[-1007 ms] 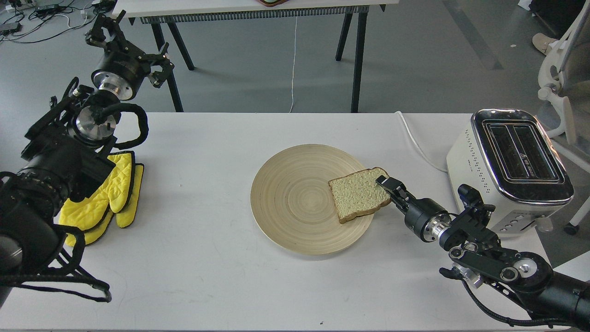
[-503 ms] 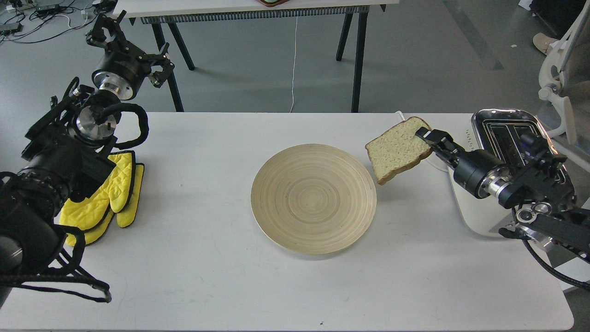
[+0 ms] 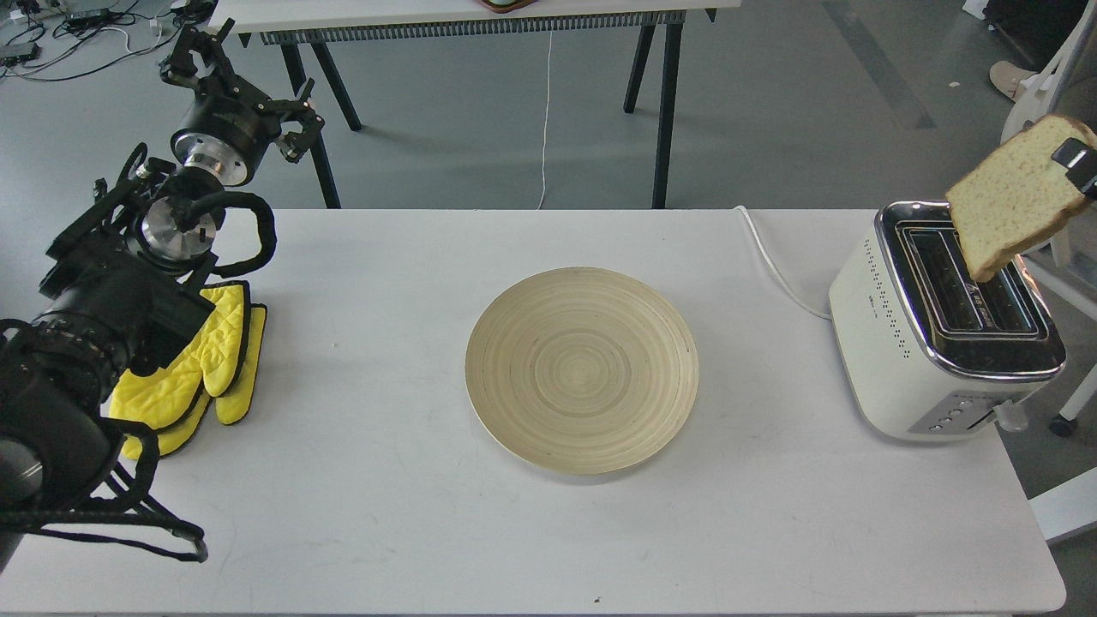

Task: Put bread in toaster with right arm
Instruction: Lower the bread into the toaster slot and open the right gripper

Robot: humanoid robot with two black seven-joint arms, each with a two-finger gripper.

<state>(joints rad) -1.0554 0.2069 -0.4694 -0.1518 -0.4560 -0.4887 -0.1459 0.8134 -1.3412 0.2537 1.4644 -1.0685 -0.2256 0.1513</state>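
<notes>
The bread (image 3: 1016, 197), a pale slice with a brown crust, hangs tilted in the air above the toaster's far end. My right gripper (image 3: 1076, 164) shows only as a fingertip at the right edge, shut on the slice's upper right corner; the rest of the arm is out of view. The toaster (image 3: 943, 321) stands cream-white with a chrome top at the table's right side, its two slots open upward and empty. My left gripper (image 3: 201, 62) is raised at the far left, beyond the table's back edge, open and empty.
A round wooden plate (image 3: 583, 368) lies empty at the table's middle. Yellow oven mitts (image 3: 206, 364) lie at the left under my left arm. The toaster's white cord (image 3: 776, 266) runs off the back edge. A second table stands behind.
My right gripper lifted the bread off the plate, carried it right and up, and now holds it above the toaster. The left arm has not moved.
</notes>
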